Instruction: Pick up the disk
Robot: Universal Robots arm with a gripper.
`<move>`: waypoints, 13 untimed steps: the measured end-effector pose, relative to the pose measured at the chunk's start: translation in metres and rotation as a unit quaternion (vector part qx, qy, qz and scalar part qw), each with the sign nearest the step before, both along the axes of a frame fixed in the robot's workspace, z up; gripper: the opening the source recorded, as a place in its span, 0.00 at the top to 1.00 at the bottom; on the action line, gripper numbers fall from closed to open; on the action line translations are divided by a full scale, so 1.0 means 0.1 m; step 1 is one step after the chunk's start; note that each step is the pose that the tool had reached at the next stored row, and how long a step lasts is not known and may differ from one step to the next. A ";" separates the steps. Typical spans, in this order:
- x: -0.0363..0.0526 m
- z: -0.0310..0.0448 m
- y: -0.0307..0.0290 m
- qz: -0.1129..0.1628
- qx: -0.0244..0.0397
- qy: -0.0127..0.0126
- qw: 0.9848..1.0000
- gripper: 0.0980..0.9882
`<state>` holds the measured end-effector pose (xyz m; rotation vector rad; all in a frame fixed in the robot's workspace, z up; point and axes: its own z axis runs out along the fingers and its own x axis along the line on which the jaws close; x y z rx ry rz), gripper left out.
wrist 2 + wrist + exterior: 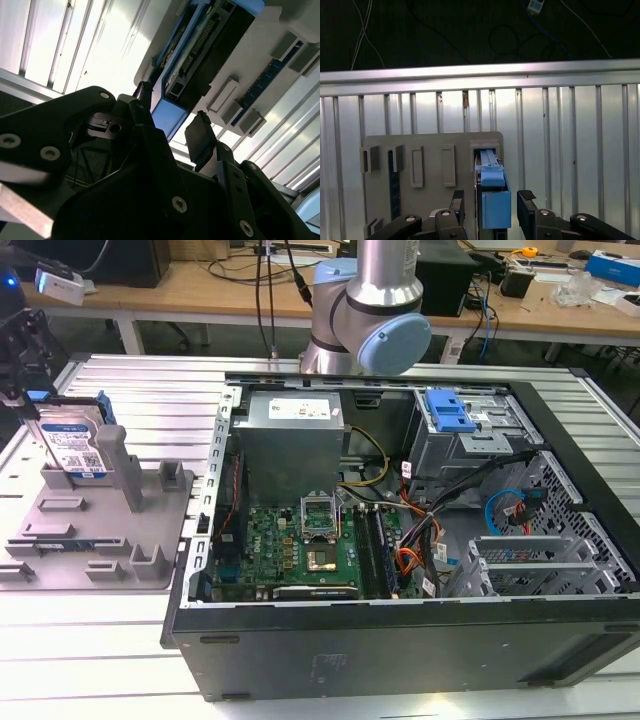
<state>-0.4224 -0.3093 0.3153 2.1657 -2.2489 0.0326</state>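
Observation:
The disk stands on edge in the grey fixture at the exterior view's left, its white-and-blue label facing the camera. My gripper hangs right over its top edge. In the first wrist view the disk's blue rail lies between my two black fingers, with a narrow gap on each side. My gripper is open around the disk without touching it. The second wrist view shows the same straddle: the disk's blue end sits between the fingertips of my gripper.
An open computer case fills the middle and the exterior view's right, with a blue drive-bay latch inside. The arm's base rises behind it. Upright posts of the fixture stand close beside the disk. The ribbed metal table runs underneath.

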 end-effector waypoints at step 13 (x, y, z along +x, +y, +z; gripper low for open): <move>0.000 -0.088 0.000 0.000 0.000 0.000 1.000 0.50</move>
